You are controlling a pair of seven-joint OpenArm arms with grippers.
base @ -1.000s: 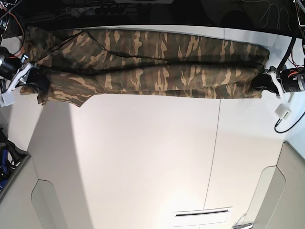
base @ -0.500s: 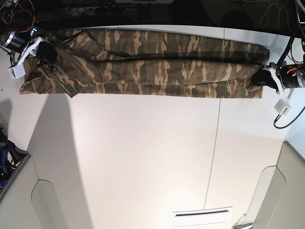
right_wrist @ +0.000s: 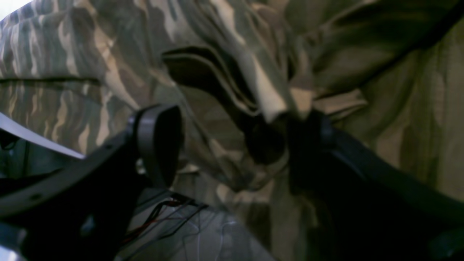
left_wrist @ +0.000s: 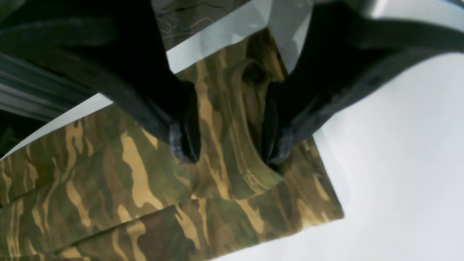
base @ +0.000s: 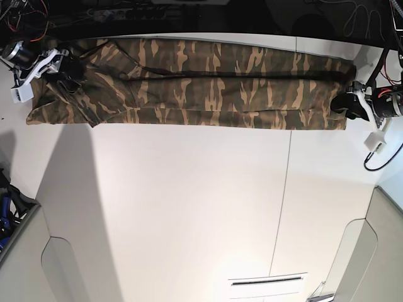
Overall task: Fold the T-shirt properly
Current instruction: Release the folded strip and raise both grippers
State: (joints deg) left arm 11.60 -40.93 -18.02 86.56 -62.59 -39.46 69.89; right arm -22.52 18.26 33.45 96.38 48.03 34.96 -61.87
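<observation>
The white counter (base: 189,207) carries the T-shirt (base: 201,85), a woodland-camouflage garment that lies as a long, narrow band along the counter's far edge. Its length runs across the base view, and lengthwise creases show that layers are already laid over one another. It is probably stretched this way so that the long fold stays flat and straight before any crosswise fold is made.

The left tool (left_wrist: 228,145) is at the T-shirt's end on the base view's right. In the left wrist view a raised ridge of camouflage cloth stands between its two dark fingers (left_wrist: 185,130), and both pads sit loosely around that ridge, so this tool is letting go of the T-shirt. The opening looks meant to release that end and leave the band lying.

The right tool (right_wrist: 232,145) is at the opposite end of the T-shirt, near the sleeve (base: 53,107) that spreads wider there. In the right wrist view its fingers stand clearly apart: one pad is clear of the cloth, while a bunched fold drapes by the other finger. It reads as released, with nothing pinched between the pads. Judged from this, the sleeve end has been set down on the T-shirt's body, and the next crosswise fold is not yet begun.
</observation>
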